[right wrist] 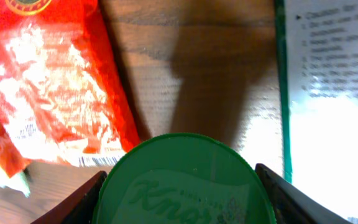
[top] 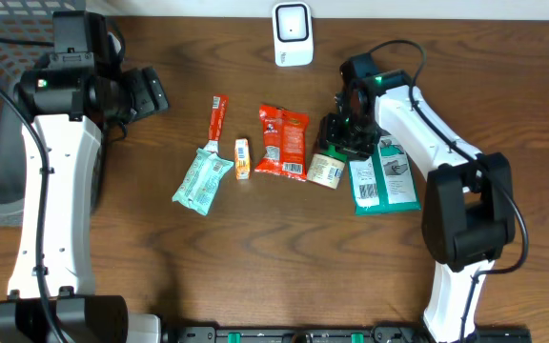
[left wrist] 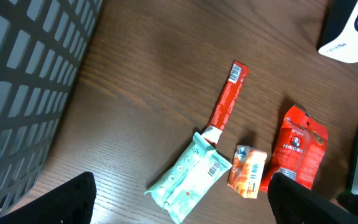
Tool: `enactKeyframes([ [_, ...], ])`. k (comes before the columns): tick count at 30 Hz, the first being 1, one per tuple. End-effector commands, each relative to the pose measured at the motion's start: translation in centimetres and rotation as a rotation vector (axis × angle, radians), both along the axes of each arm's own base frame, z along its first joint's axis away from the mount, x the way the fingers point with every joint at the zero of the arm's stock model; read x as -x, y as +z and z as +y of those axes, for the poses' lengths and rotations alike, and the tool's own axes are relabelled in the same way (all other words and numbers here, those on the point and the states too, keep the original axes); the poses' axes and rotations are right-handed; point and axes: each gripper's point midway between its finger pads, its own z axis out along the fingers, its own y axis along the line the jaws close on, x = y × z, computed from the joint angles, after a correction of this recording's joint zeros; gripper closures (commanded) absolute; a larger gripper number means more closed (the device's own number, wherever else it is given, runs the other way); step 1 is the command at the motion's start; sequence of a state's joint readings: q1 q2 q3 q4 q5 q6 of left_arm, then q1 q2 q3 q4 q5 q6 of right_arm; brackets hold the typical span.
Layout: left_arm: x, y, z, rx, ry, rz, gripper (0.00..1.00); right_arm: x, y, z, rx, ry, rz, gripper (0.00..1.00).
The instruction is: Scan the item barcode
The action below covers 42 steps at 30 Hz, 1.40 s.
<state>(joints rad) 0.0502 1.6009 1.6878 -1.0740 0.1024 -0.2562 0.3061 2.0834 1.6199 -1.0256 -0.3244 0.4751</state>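
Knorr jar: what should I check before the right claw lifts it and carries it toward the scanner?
1. Right claw straddles the lid of the Knorr jar: ok.
2. Fingers touch both sides of the lid: ok.
3. Barcode on the jar located: ok.
4. Scanner unobstructed: ok.
5. Left claw open, away from the jar: ok.

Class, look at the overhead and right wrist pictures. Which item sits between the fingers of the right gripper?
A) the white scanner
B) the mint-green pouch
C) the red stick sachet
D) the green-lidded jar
D: in the right wrist view the right gripper has one finger against each side of the lid of the green-lidded jar.
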Motion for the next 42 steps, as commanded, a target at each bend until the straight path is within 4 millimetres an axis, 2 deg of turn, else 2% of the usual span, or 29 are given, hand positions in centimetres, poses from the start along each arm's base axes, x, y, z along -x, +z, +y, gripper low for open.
enactKeyframes([
  [1, 0.1, 1.5, 0.0, -0.006, -0.010, -0.040, 0.12, -1.0, 3.3, -0.7, 0.020, 0.046, -0.114, 0.43],
  [11, 0.1, 1.5, 0.0, -0.006, -0.010, -0.040, 0.12, -1.8, 3.7, -1.9, 0.266, 0.118, -0.240, 0.43],
  [16, 0.1, 1.5, 0.0, -0.006, -0.010, -0.040, 0.12, -3.2, 4.3, -1.4, 0.391, 0.101, -0.354, 0.44],
  [27, 0.1, 1.5, 0.0, -0.006, -0.010, -0.040, 0.12, -4.7, 6.1, 0.1, 0.636, 0.034, -0.596, 0.44],
  [32, 0.1, 1.5, 0.0, -0.006, -0.010, -0.040, 0.12, -5.0, 5.0, 1.2, 0.644, 0.025, -0.664, 0.43],
  [38, 0.1, 1.5, 0.0, -0.006, -0.010, -0.040, 0.12, -4.3, 2.9, 0.7, 0.646, 0.021, -0.652, 0.43],
  [42, 0.1, 1.5, 0.0, -0.006, -0.010, -0.040, 0.12, -4.2, 2.7, 0.6, 0.649, 0.025, -0.646, 0.42],
])
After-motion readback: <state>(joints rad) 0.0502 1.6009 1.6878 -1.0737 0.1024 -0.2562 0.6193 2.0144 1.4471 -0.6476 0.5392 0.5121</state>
